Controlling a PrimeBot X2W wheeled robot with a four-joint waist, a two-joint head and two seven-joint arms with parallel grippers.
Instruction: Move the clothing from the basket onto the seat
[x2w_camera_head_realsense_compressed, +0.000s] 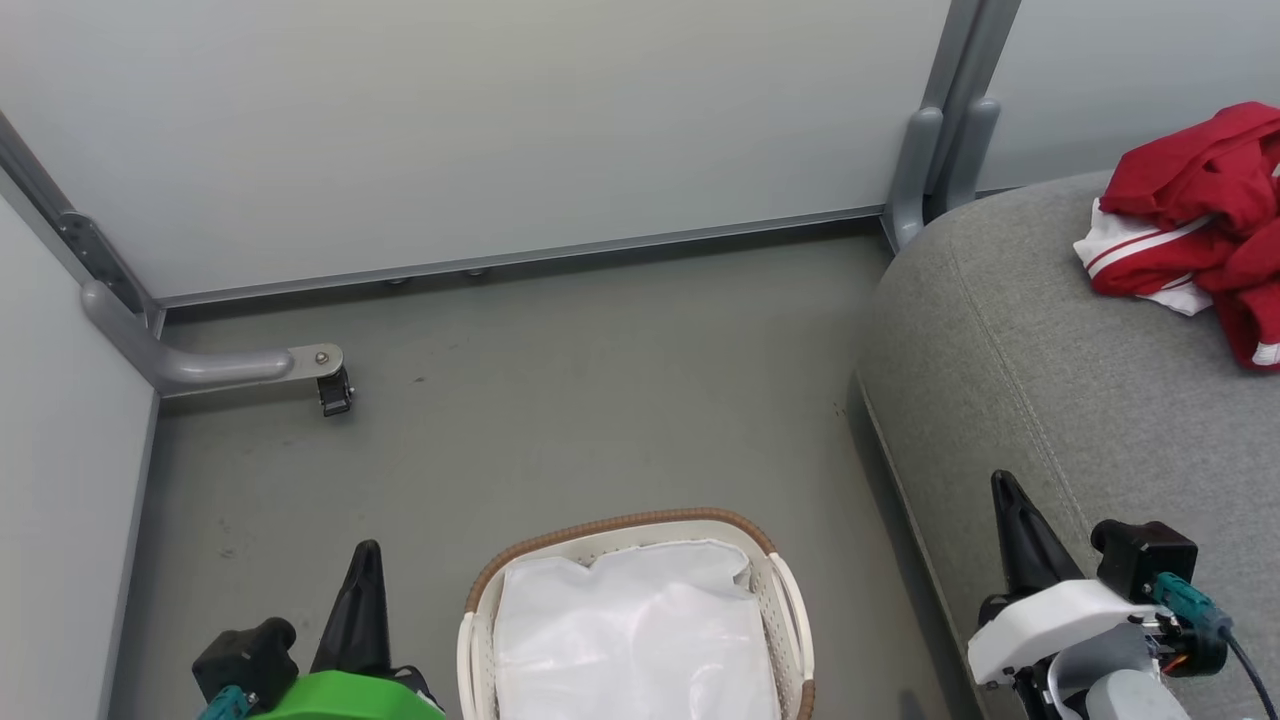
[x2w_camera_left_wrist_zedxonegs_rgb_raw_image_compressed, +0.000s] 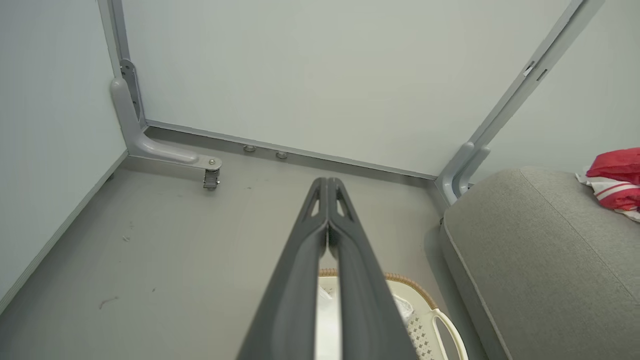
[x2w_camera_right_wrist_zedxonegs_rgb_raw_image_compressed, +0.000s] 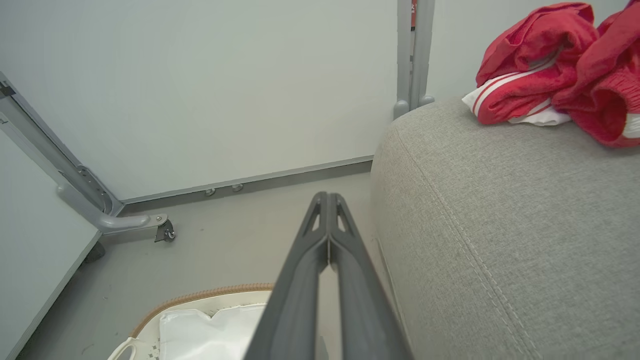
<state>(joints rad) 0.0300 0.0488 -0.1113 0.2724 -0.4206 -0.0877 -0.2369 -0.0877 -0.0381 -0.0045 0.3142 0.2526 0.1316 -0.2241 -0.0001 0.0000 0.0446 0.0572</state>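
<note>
The red clothing (x2w_camera_head_realsense_compressed: 1200, 200) lies bunched on the seat (x2w_camera_head_realsense_compressed: 1050, 400), well right of the basket (x2w_camera_head_realsense_compressed: 620, 525), which holds just its white liner (x2w_camera_head_realsense_compressed: 630, 640). The left gripper (x2w_camera_head_realsense_compressed: 366, 552) and right gripper (x2w_camera_head_realsense_compressed: 1001, 482) flank the basket, jaws pressed together, empty. My worry: a grab into it now would snag only the liner.

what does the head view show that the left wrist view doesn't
Head view adds the right claw and most of the basket's white liner. Left wrist view adds a close look along the left claw, fingers meeting at the tips. Both share the red clothing lying on the seat, the basket's rim and the wall bracket's caster.
</note>
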